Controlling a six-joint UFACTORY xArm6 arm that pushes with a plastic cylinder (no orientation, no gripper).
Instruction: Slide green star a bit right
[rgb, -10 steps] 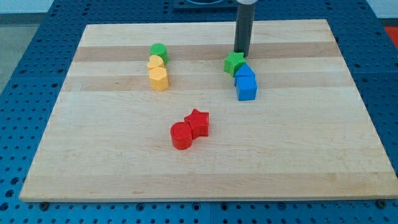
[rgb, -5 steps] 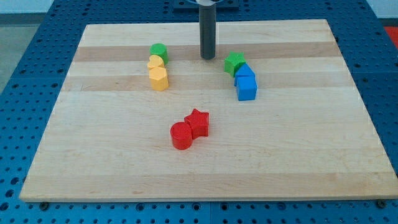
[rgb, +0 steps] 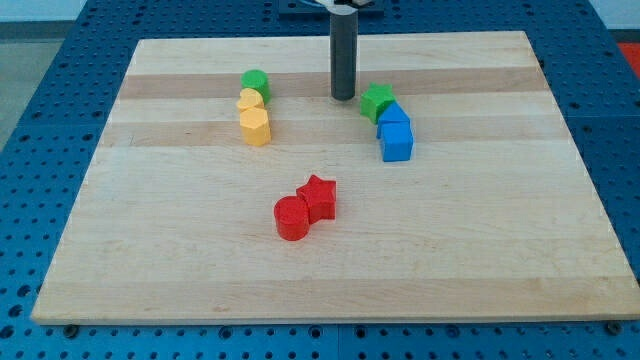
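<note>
A: Where is the green star (rgb: 376, 101) sitting?

B: Unmoved, touching the blue blocks (rgb: 395, 133) below it.

A: And the rod?

B: My tip (rgb: 343, 97) is closing back in, now just left of the star. No pincer exists; a rightward push looks imminent.

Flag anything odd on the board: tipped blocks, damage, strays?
Nothing stands out. The green star sits flat against the blue blocks, with my tip just to its left in the view, not touching. The yellow blocks with the green block, and the red pair, rest flat on the undamaged board.
</note>
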